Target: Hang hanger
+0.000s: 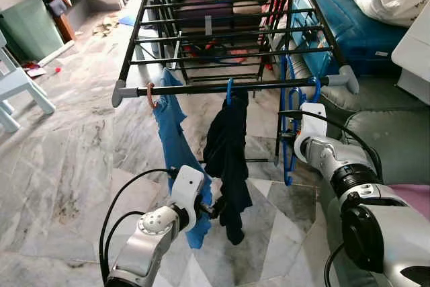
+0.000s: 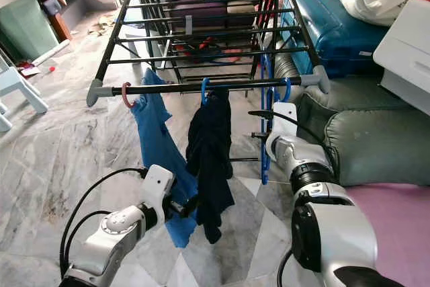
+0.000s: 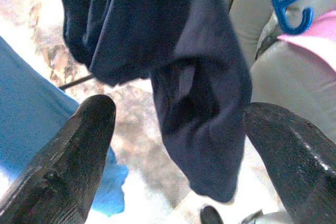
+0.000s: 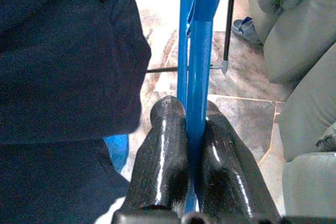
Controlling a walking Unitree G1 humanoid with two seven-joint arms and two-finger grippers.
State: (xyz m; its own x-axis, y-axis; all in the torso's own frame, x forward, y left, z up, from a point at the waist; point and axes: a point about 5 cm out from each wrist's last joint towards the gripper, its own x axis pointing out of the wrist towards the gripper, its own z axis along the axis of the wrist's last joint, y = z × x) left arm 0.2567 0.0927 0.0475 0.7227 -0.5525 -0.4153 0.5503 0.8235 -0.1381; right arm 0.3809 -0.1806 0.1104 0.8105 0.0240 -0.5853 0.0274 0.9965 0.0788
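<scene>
A black metal folding drying rack (image 1: 222,25) with grey plastic end caps stands on the veined marble floor (image 1: 74,159), and its nearest rail (image 1: 201,89) carries three things: a light blue garment (image 1: 176,146) on a pinkish hook, a dark navy garment (image 1: 228,152) on a blue hook, and, toward the robot's right, a bare blue plastic hanger (image 1: 290,140) whose hook curls over the rail beside the grey end cap. The right gripper (image 4: 195,129) has its two black fingers pressed together on the hanger's blue bar, pinching it between them; in the head views the fingers themselves are hidden behind the white wrist housing. The left gripper (image 3: 178,145) sits low by the hems of the two garments, its fingers spread wide with the navy cloth hanging just beyond them, untouched. The rack's far end is cut off at the top. A grey-green sofa (image 1: 376,126) lies on the right, with a blue box (image 1: 356,25) behind it.
</scene>
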